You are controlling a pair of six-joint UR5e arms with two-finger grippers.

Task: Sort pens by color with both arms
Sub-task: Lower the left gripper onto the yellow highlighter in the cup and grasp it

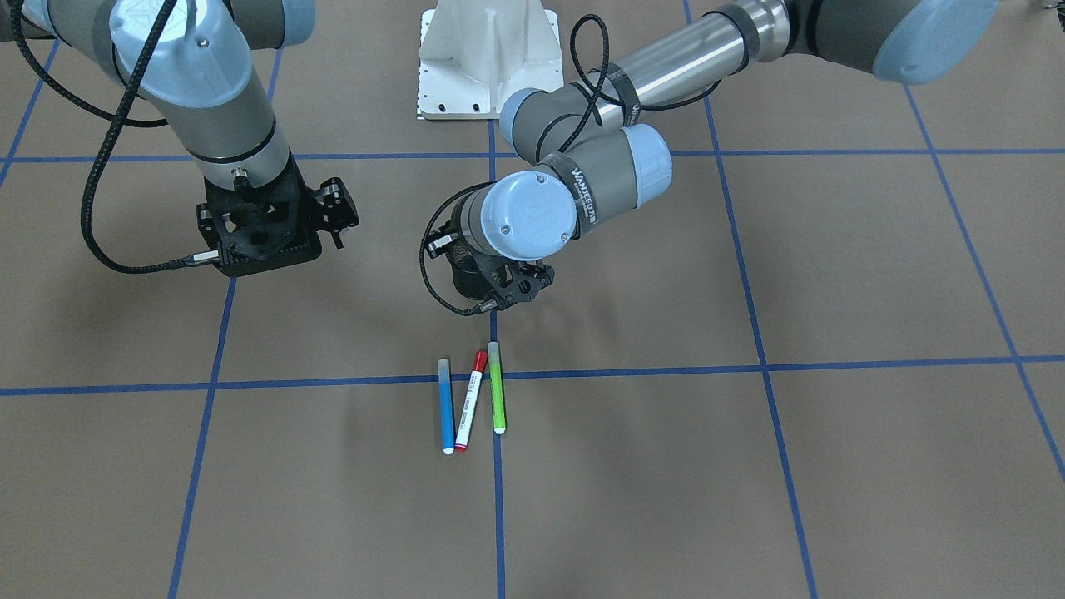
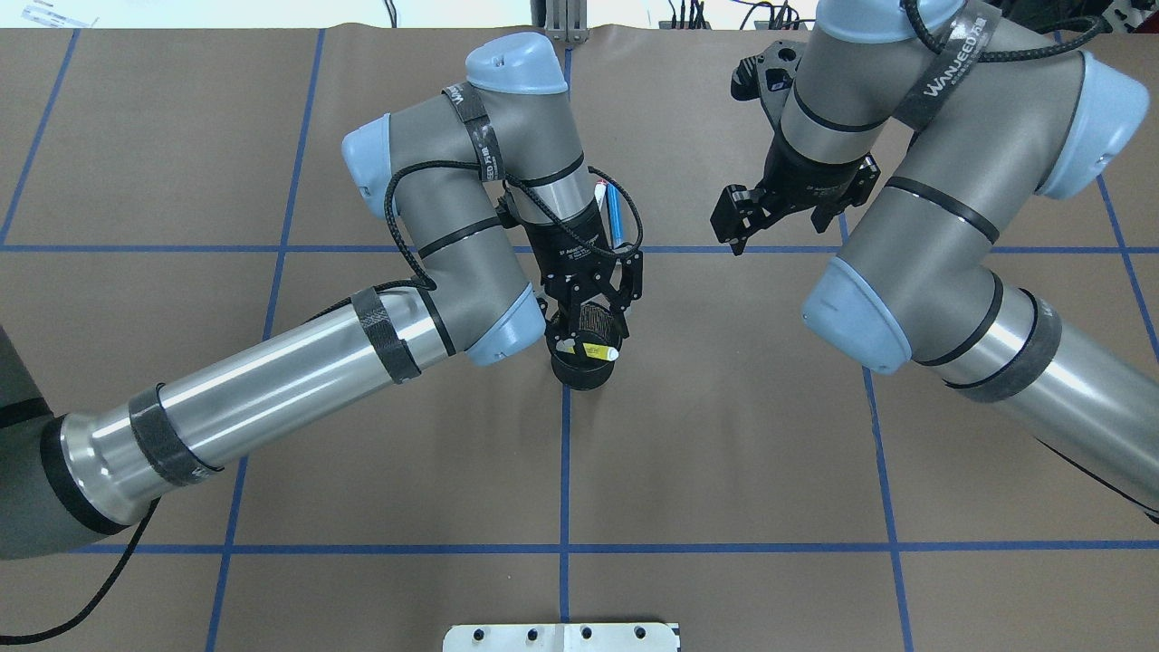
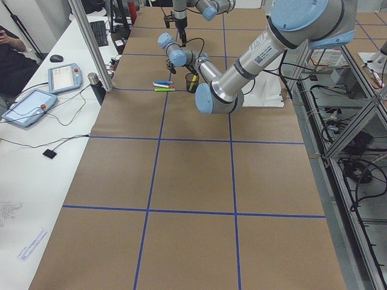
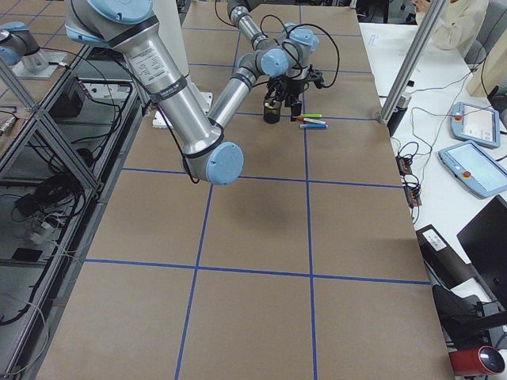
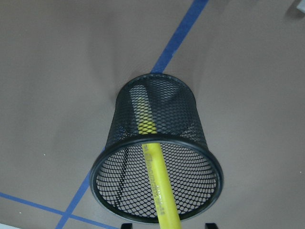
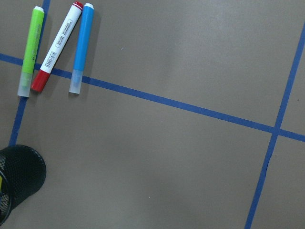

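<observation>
A black mesh cup stands near the table's middle, and a yellow pen leans inside it. My left gripper hangs right above the cup, its fingers spread well apart on either side of the pen's upper end without touching it. A blue pen, a white pen with a red cap and a green pen lie side by side just beyond the cup. They also show in the right wrist view as green, red-capped and blue. My right gripper hovers empty to the cup's right and looks open.
The white base pedestal stands at the robot's edge of the table. Blue tape lines cross the brown table cover. A side table with control tablets runs along the far edge, and a metal post stands on it.
</observation>
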